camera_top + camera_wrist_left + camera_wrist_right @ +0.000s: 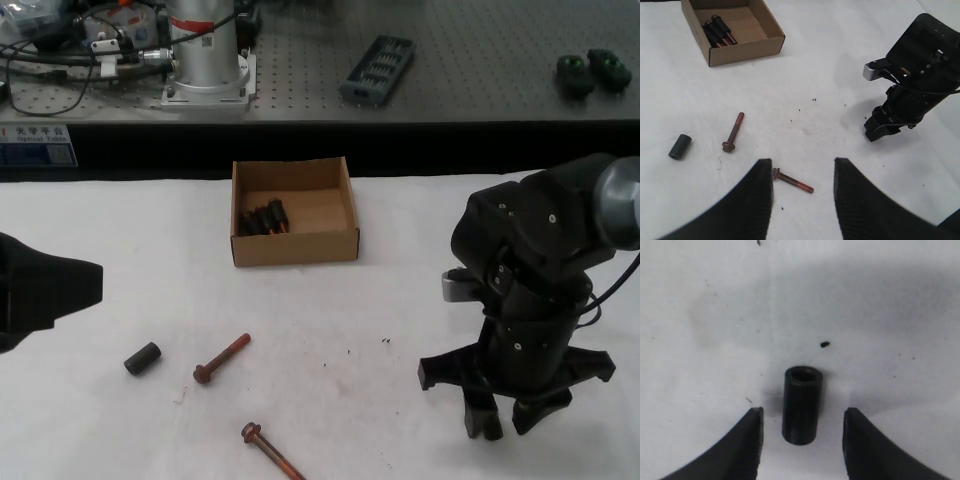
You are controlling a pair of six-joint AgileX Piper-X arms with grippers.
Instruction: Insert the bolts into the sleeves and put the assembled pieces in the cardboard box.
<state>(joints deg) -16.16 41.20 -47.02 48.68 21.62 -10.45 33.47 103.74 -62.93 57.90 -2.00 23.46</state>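
So the cardboard box sits open-topped on the white cloth, and there's a little bunch of assembled pieces lying in its left half. Nearer the arms than the box and off to its left, a loose sleeve lies on its side. Just beside that, a bit closer in line with the box, is a bolt lying flat and not touching it. A second bolt lies farther still from the box, more or less straight out from its front wall.

The left gripper is partly open with nothing in it, and from its wrist camera that second bolt shows in the gap between the fingers. The right gripper is well away from the box, out front and to its right, pointing down at the cloth. Its fingers are spread too, and another sleeve lies on the cloth right between them. Cloth shows on both sides of it, so neither finger is touching it.
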